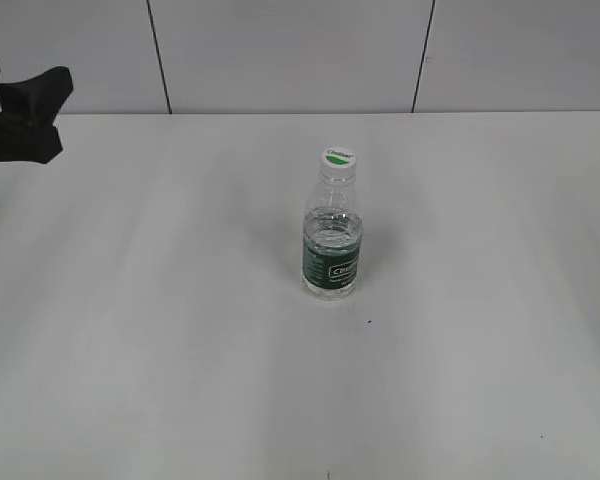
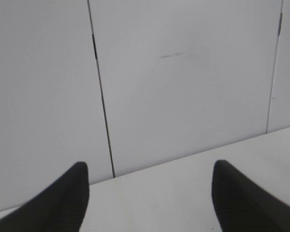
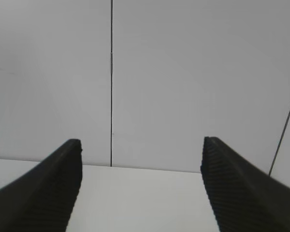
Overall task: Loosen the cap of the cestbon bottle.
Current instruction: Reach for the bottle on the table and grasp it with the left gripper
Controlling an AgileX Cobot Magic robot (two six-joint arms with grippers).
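Observation:
The cestbon bottle (image 1: 332, 240) stands upright near the middle of the white table, clear plastic with a dark green label band. Its white cap (image 1: 339, 158) with a green mark sits on top. My left gripper (image 1: 25, 105) is at the far left edge of the exterior view, well away from the bottle; in the left wrist view (image 2: 147, 191) its jaws are open and empty. My right gripper is out of the exterior view; in the right wrist view (image 3: 141, 166) its jaws are open and empty. Neither wrist view shows the bottle.
The white table (image 1: 180, 330) spreads around the bottle. A white panelled wall (image 1: 280, 50) with dark seams runs along the table's far edge. Both wrist views face that wall and the table's far edge.

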